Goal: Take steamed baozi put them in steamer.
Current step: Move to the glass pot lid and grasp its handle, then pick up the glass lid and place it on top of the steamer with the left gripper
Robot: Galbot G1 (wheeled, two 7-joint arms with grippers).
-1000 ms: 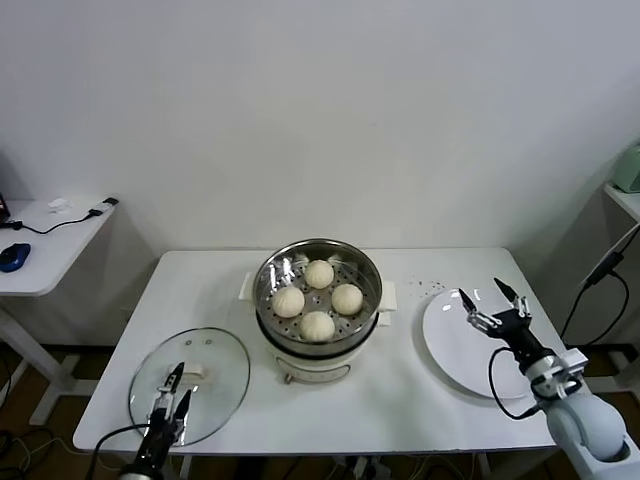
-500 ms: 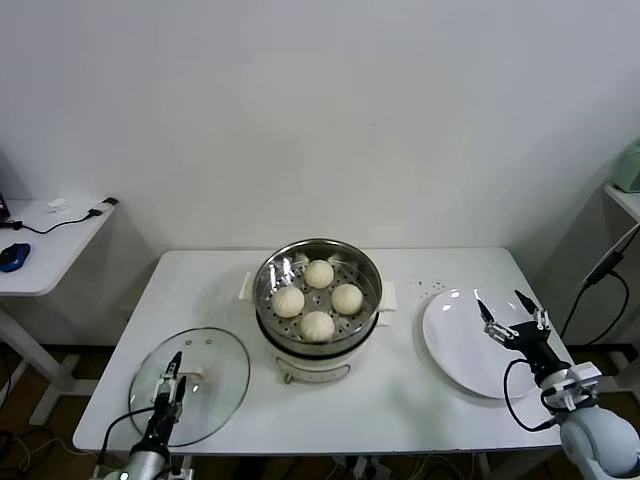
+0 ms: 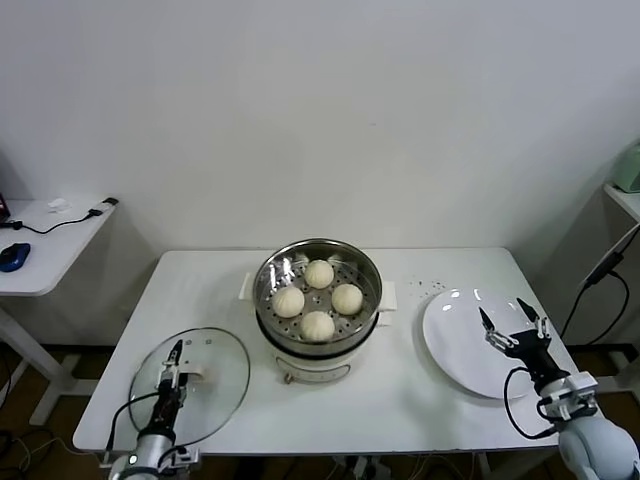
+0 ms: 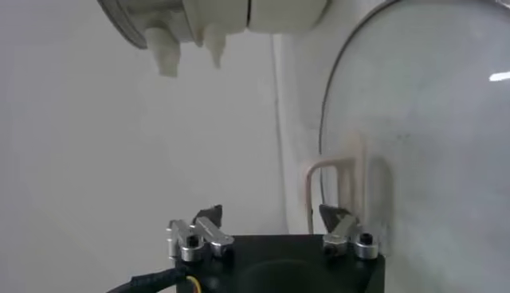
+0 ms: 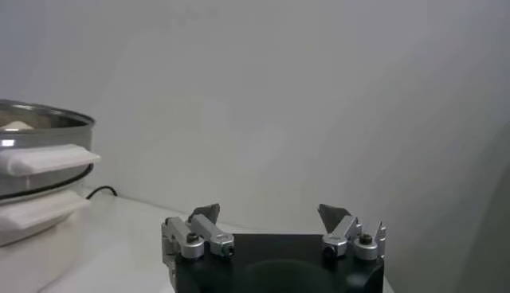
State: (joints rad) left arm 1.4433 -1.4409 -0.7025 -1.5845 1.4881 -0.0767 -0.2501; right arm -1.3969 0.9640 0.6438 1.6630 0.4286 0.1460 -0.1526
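Four cream-white baozi [image 3: 318, 299] lie on the perforated tray inside the steel steamer [image 3: 318, 262] at the table's middle back. My right gripper [image 3: 510, 320] is open and empty, well above the empty white plate [image 3: 455, 340] near the table's right edge. In its wrist view the gripper [image 5: 269, 215] shows open jaws, with the steamer's rim and white handle [image 5: 40, 159] to one side. My left gripper [image 3: 172, 363] is open and empty over the glass lid [image 3: 215, 375] at the front left. Its wrist view shows the gripper [image 4: 272, 219] open beside the lid [image 4: 414, 143].
The white table [image 3: 400, 400] carries everything. A side desk [image 3: 45, 255] with a blue mouse and a cable stands far left. A black cable and a shelf stand at the far right. A white wall is behind.
My right gripper has drawn back from over the plate toward the table's front right. My left gripper has shifted slightly back over the lid. The baozi have not moved.
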